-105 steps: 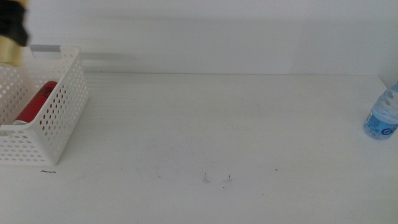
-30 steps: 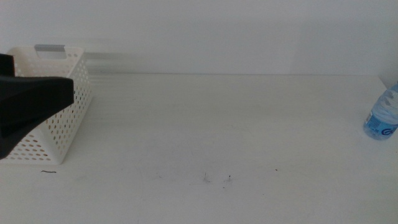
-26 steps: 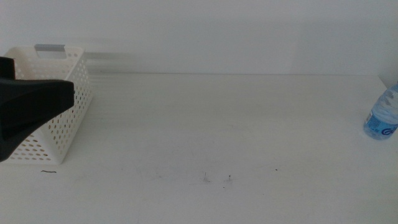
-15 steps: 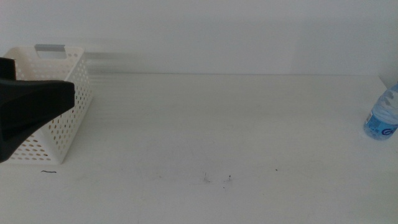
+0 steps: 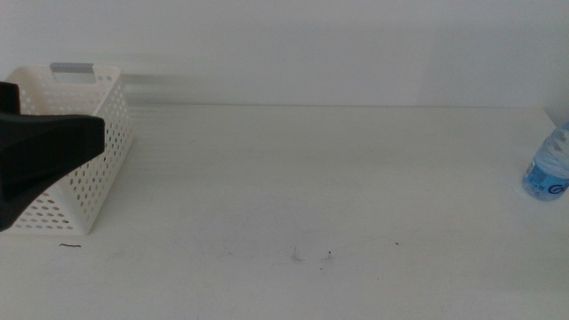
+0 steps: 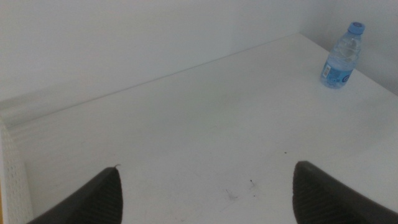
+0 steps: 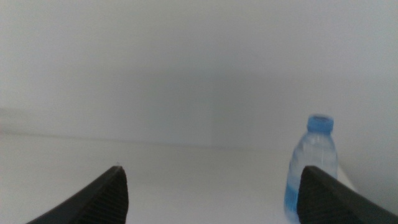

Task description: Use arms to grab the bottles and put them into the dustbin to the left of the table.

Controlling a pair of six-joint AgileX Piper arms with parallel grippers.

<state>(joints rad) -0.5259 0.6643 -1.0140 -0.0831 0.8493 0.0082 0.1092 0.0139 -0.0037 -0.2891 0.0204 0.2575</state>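
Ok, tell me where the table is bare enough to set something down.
The broad tabletop between the white perforated basket and the blue-capped water bottle is bare, save for specks. It is crowded at the basket, where the left end effector sits, jaws open.

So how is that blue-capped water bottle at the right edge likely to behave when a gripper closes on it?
The water bottle stands upright, tall and narrow, so a sideways nudge could probably tip it. Its clear, thin-looking plastic wall may flex under the fingers. If it tips, its round body would likely roll on the flat table. How full it is cannot be told.
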